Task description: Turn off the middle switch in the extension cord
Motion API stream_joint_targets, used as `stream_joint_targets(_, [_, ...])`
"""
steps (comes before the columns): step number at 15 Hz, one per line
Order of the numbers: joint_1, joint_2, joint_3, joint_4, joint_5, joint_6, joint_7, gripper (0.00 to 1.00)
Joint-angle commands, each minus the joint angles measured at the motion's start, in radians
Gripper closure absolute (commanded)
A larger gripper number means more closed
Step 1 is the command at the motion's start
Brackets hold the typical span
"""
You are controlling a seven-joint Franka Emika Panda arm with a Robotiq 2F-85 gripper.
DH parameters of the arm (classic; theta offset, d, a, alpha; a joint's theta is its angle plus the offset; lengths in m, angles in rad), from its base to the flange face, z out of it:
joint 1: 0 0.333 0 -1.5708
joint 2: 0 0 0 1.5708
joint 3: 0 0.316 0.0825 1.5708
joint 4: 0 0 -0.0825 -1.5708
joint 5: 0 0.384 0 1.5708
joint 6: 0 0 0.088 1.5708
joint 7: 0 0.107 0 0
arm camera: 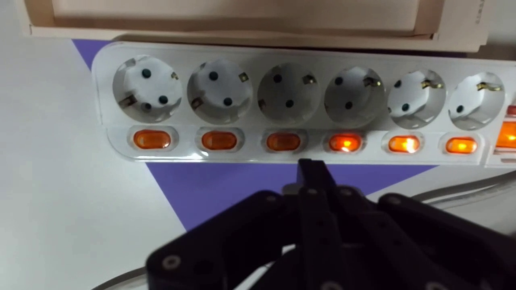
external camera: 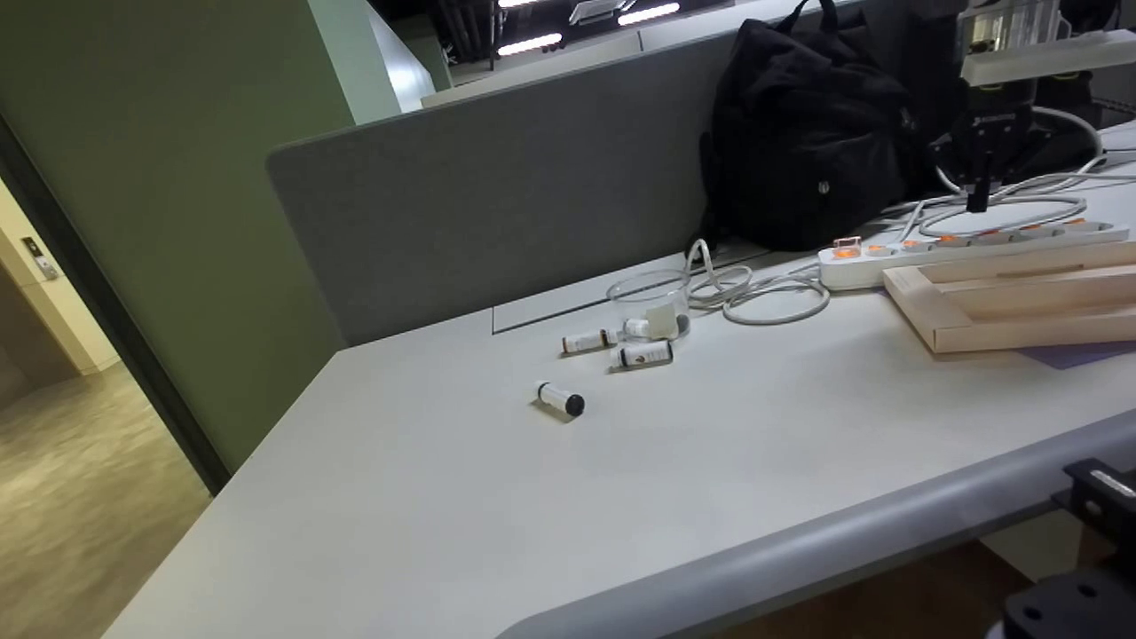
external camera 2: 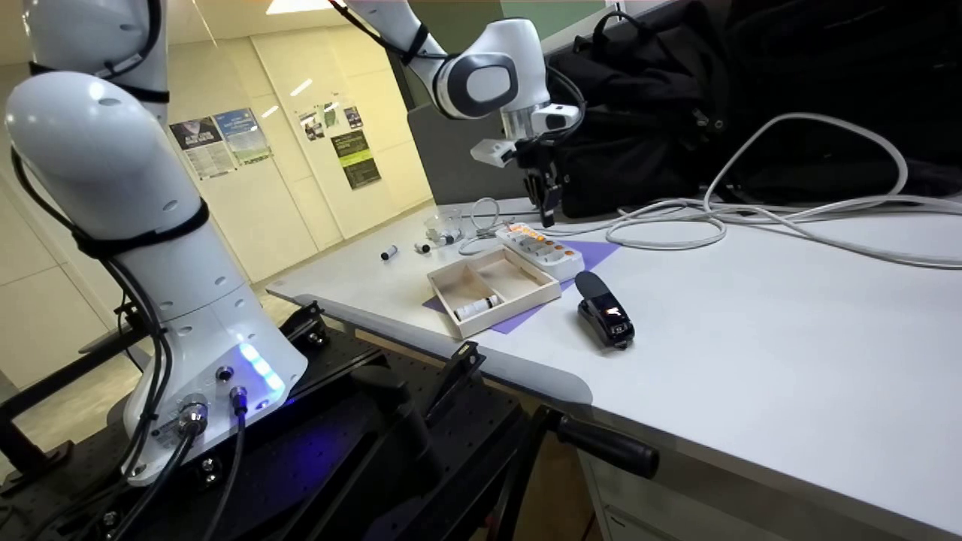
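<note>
The extension cord is a long white power strip (arm camera: 315, 141) lying across the wrist view, with round sockets and a row of orange switches. It also shows in both exterior views (external camera: 967, 252) (external camera 2: 543, 252). Three switches on the left are unlit, such as the unlit switch (arm camera: 283, 141); three on the right glow, such as the lit switch (arm camera: 345, 143). A larger lit switch (arm camera: 507, 135) is cut by the right edge. My gripper (arm camera: 311, 162) is shut and empty. In both exterior views the gripper (external camera: 978, 200) (external camera 2: 549, 216) points down, above the strip.
A pale wooden tray (arm camera: 250, 39) lies along the strip's socket side, over a purple sheet (arm camera: 242, 181). Looping white cables (external camera 2: 669, 240) and a black backpack (external camera: 808, 133) are behind. A black device (external camera 2: 605, 312), a clear cup (external camera: 652, 293) and small white cylinders (external camera: 559, 398) are on the table.
</note>
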Motion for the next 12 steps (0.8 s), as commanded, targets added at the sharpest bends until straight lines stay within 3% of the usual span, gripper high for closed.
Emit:
stream_joint_targets(1, [-0.007, 0.031, 0.012, 0.030, -0.036, 0.013, 0.068, 1.00])
stream_joint_targets(12, [0.000, 0.076, 0.036, 0.071, -0.034, 0.019, 0.106, 1.00])
